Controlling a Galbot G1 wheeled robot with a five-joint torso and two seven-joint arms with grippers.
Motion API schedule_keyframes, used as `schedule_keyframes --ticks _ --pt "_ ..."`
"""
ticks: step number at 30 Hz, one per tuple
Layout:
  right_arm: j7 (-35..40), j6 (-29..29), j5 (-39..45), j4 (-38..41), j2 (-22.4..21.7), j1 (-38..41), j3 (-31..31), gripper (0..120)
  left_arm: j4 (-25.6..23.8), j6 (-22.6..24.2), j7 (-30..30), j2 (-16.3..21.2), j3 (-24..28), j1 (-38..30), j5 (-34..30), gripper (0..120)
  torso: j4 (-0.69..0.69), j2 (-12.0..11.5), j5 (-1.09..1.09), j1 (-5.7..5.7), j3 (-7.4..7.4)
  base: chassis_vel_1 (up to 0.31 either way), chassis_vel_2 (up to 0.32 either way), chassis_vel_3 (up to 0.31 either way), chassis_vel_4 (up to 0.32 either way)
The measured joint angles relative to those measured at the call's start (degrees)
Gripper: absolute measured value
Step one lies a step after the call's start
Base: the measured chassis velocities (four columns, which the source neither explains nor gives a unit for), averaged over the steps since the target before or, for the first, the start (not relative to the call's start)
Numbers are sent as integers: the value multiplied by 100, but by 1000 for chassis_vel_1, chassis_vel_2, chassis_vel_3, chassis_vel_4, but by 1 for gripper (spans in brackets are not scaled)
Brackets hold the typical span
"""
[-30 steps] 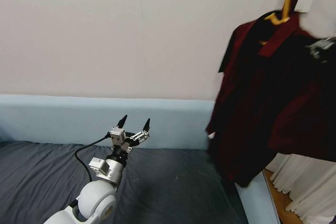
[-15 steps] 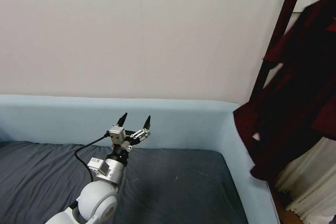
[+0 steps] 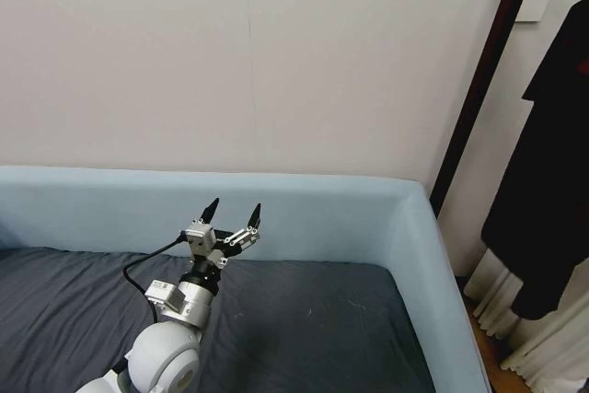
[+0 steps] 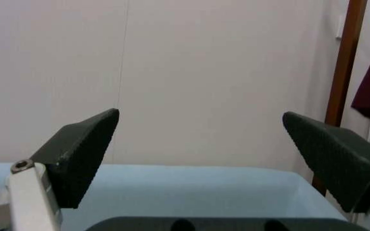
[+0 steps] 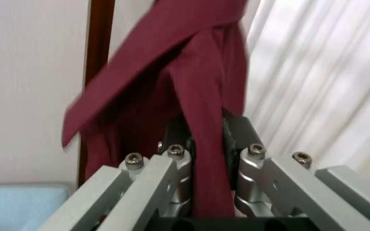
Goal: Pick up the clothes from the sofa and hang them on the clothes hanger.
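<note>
White-shelled left arm (image 3: 166,361), lower left of the head view, rising over the sofa seat (image 3: 313,338), a dark grey cushion across the bottom of the frame. Left claw (image 3: 236,208), at the arm's tip, left of centre: pointing upward, jaws spread wide, holding nothing. Its dark textured fingers (image 4: 82,154) stand well apart in the left wrist view. Sofa backrest (image 3: 313,213), pale blue, a band across the middle of the frame behind the claw, turning forward at the right as a side rail. Right claw (image 5: 204,139), seen in the right wrist view: jaws closed upon a fold of the maroon garment (image 5: 172,72), which passes between its pads. Same garment at the right edge of the head view, dark, hanging clear of the sofa, near the wooden rack post (image 3: 479,89), upper right. White curtain (image 3: 543,352), lower right corner, behind the garment. Plain pale wall (image 3: 230,62), farthest back.
</note>
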Motion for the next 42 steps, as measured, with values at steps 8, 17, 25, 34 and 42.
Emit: schedule_keyframes --ticks 8,17,25,34,42 --pt "428 5 -80 -621 1066 1624 -1373 7 194 -15 -11 -25 12 -165 -12 100 2 0 -4 1 0 0 0 0 0" --pt "1053 138 29 -1265 1700 2436 -2004 7 272 -57 -34 -59 9 -157 -8 100 3 0 -6 1 -1 0 0 0 0" --pt "1899 238 414 -2004 2261 3029 -2427 7 173 -61 -86 -41 -76 -74 -2 100 2 0 -6 0 -2 0 0 0 0" --pt "2424 126 297 -3048 3136 3454 -2679 7 75 -112 -158 -22 -209 143 55 100 3 1 -8 1 -2 0 0 0 0" --pt "2825 81 147 -3669 3735 3452 -2569 7 55 -120 -186 -48 -220 154 72 100 2 1 -7 0 -2 0 0 0 0"
